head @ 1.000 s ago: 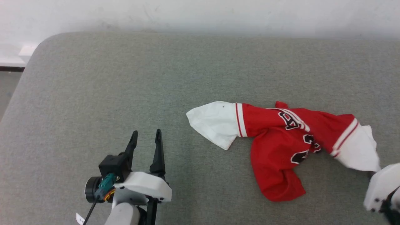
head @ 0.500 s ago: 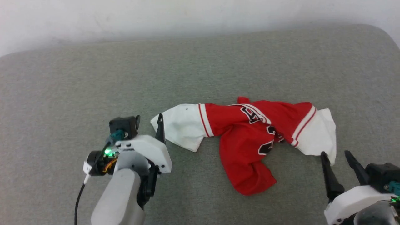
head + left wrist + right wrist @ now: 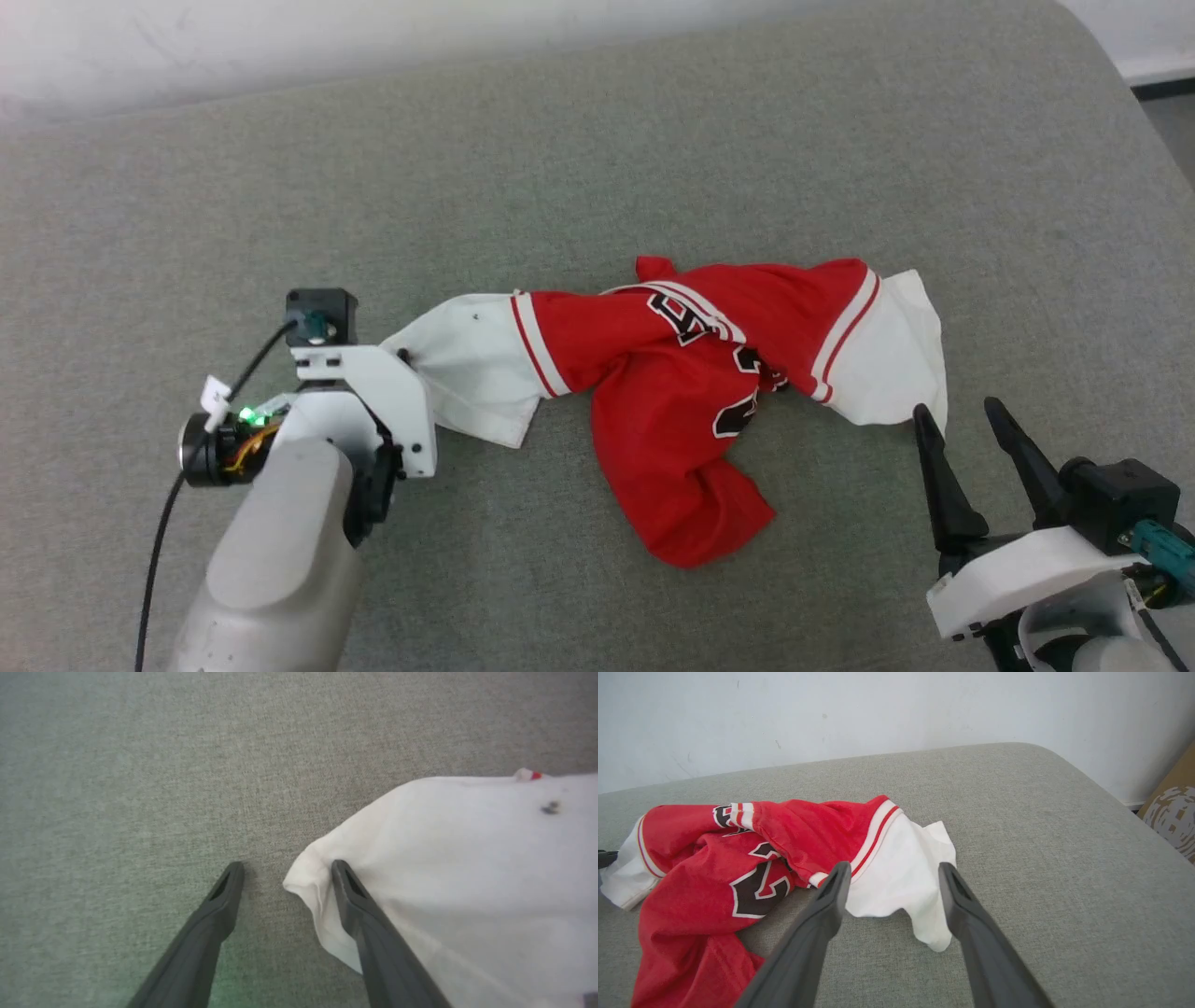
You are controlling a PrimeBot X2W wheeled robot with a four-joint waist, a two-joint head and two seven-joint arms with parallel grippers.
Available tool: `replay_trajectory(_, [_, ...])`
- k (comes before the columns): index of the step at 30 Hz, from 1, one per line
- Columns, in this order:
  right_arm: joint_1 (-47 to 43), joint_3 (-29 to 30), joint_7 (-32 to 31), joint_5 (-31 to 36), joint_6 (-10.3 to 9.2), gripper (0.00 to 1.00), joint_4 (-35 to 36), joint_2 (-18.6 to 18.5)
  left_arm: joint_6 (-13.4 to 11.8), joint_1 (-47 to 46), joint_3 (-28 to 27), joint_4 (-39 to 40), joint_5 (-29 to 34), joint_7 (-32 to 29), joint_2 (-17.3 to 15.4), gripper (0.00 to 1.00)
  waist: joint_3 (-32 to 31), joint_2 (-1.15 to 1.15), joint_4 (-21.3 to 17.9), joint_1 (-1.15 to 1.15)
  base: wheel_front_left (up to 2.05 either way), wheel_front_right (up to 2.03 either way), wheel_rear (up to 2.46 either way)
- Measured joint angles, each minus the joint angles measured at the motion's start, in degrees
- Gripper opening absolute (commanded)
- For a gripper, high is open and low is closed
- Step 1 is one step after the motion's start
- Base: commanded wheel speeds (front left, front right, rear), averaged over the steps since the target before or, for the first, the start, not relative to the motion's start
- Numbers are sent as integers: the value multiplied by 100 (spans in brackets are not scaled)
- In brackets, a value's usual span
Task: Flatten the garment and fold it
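The garment (image 3: pixel 672 411) lies crumpled on the grey cushion, red in the middle with a white sleeve at each end and black letters facing up. My left gripper (image 3: pixel 403 357) is at the tip of the left white sleeve (image 3: pixel 444 858). In the left wrist view it (image 3: pixel 285 868) is open: one finger rests on the sleeve's edge, the other on bare cushion, and the sleeve corner lies between them. My right gripper (image 3: pixel 957 408) stands open just short of the right white sleeve (image 3: pixel 901 882), which shows between its fingers (image 3: pixel 831 896) in the right wrist view, apart from them.
The grey padded surface (image 3: pixel 653 168) runs back to a white wall (image 3: pixel 831 709). Its rounded right corner (image 3: pixel 1111 56) drops off to the floor. A brown cardboard piece (image 3: pixel 1174 816) leans beyond that edge.
The head camera has turned right, shifting the whole picture left. My left gripper has reached forward to the left sleeve's tip. My right gripper has come up into view near the right sleeve.
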State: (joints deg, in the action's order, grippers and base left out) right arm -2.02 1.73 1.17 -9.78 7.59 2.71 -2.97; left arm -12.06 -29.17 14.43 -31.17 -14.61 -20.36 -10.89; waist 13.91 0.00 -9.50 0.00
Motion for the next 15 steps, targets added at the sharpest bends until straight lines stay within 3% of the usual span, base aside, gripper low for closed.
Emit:
replay_trajectory(3, [37,-14,4,-62,0,100,-9,1,221,-54,-2,51,-181,-286,-55,98,99,0,-64,0,0,0,0])
replay_trajectory(4, [51,-11,3,-74,0,100,-5,1,288,-53,-4,94,-235,-375,-86,38,121,0,-79,-1,0,0,0])
replay_trajectory(5, [53,11,3,-96,1,100,4,3,364,-50,5,154,-278,-470,-121,0,141,0,-89,-1,0,0,0])
replay_trajectory(8, [64,170,46,-107,1,100,26,3,590,89,23,447,-415,-504,-141,0,160,0,-75,0,0,0,0])
replay_trajectory(15, [370,828,76,-131,0,100,-315,0,535,886,-67,1124,-517,149,-122,0,100,0,59,0,0,0,0])
